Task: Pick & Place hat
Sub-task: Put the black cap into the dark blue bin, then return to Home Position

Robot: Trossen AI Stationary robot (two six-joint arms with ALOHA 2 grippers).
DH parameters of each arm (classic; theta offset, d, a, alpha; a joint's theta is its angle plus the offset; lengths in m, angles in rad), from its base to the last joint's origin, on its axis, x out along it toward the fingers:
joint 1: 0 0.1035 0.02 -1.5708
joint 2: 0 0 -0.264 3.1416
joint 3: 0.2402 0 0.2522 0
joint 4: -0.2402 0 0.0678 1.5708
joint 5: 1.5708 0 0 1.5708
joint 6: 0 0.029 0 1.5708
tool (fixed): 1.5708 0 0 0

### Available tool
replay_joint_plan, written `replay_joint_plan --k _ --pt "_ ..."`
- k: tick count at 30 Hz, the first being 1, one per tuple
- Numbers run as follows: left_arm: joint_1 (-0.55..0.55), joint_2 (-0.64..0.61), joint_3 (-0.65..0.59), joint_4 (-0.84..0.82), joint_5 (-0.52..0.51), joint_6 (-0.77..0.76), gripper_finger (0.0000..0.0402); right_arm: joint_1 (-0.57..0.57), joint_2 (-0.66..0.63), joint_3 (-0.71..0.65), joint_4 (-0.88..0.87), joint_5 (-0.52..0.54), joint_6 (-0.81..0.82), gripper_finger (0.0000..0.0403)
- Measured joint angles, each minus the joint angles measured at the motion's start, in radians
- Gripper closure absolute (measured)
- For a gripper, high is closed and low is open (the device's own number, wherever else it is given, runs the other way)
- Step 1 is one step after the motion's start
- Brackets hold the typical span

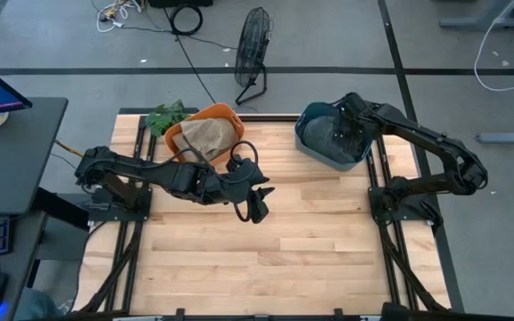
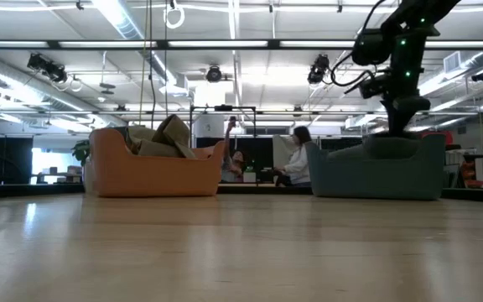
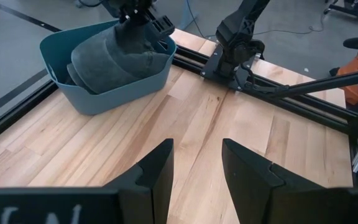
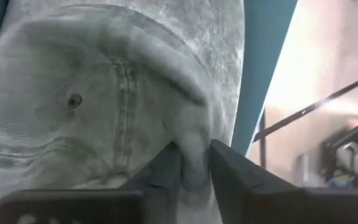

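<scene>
A grey hat (image 3: 114, 59) lies in the blue basket (image 1: 315, 143) at the table's far right. My right gripper (image 4: 194, 165) reaches down into that basket and is opening at the hat. In the low view its fingers show at the basket rim. A tan hat (image 1: 208, 134) rests in the orange basket (image 1: 226, 111) at the table's far middle-left, and it sticks up above the rim (image 2: 170, 134). My left gripper (image 3: 197, 168) is open above the bare table middle (image 1: 257, 201), pointing toward the blue basket and touching nothing. My right gripper is opening with a raised fold of the grey hat's cloth (image 4: 194, 146) between its two fingers (image 4: 166, 168), next to a stitched seam. It comes from above, pointing down into the blue basket. The hat lies in the basket (image 3: 135, 43) below the fingers.
A green plant (image 1: 168, 116) sits beside the orange basket at the far left corner. Black rails (image 3: 278, 87) run along the table's right edge. Bare wooden tabletop (image 1: 266, 259) spreads across the middle and near side. A person (image 2: 296, 164) sits in the room beyond.
</scene>
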State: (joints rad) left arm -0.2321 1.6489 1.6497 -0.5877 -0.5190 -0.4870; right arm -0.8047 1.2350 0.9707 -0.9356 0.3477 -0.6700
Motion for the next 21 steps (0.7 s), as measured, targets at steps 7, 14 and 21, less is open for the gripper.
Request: replay_joint_plan --k 7,14,21 --pt "0.0 -0.004 -0.001 -0.001 0.0 0.026 0.0262 0.035 -0.023 0.003 -0.103 0.013 0.109 0.0242" --pt "-0.002 -0.085 -0.001 -0.051 -0.001 0.023 0.0262 0.131 -0.073 0.168 -0.388 -0.017 0.322 0.0231" --pt "-0.047 -0.195 0.0 -0.203 -0.038 0.004 0.0262 0.224 -0.207 0.365 -0.407 -0.409 0.564 0.0274"
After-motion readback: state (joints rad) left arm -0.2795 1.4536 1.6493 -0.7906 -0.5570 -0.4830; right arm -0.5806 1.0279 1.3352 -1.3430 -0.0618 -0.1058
